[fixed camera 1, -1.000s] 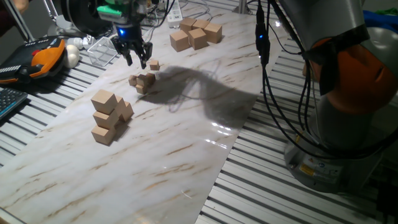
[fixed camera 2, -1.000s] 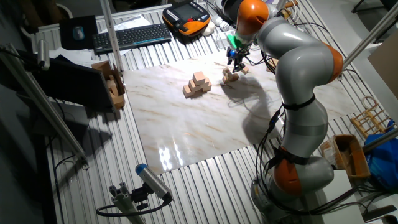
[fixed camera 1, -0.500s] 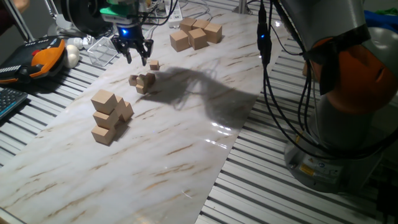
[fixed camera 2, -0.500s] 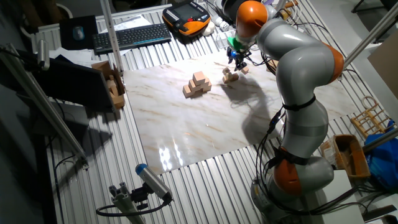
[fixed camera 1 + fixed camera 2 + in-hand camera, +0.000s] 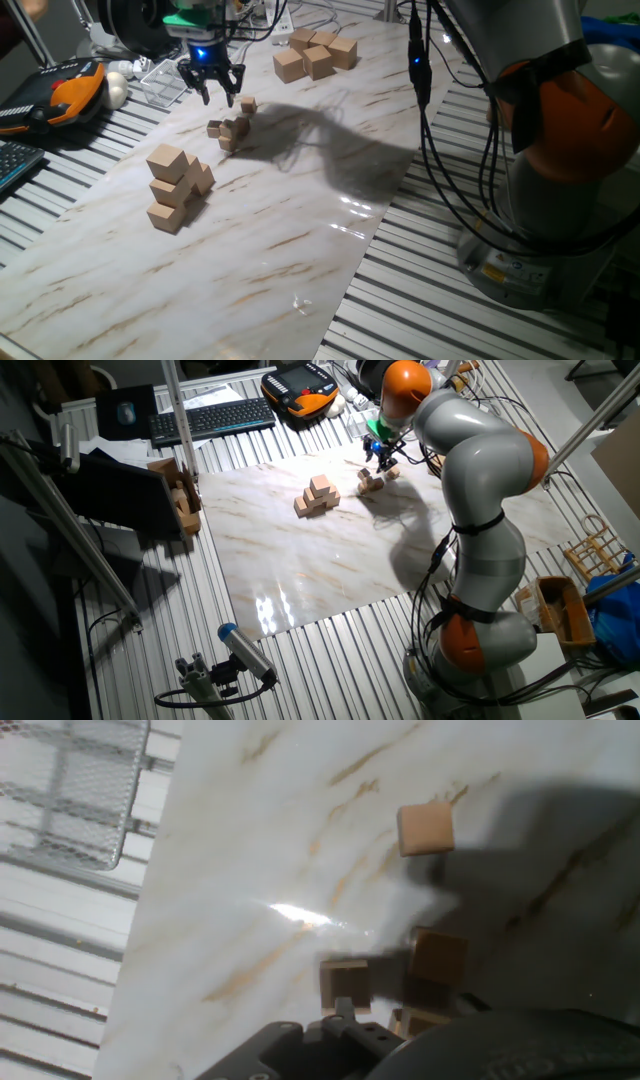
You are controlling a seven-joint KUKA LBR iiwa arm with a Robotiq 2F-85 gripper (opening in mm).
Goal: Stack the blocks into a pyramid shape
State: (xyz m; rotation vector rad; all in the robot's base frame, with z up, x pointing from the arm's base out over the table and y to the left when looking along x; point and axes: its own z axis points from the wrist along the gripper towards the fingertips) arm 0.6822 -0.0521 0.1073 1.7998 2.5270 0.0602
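Now the gripper [image 5: 214,93] hangs empty with its fingers spread, in the upper left of one fixed view. Just below it, the blocks [image 5: 230,132] sit clustered on the marble board [image 5: 300,230], one single block [image 5: 248,104] slightly apart.

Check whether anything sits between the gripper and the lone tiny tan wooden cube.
Nothing visible does. The gripper hangs above the marble board with bare surface between it and the lone tiny tan wooden cube. The cluster of tiny cubes lies off to the side.
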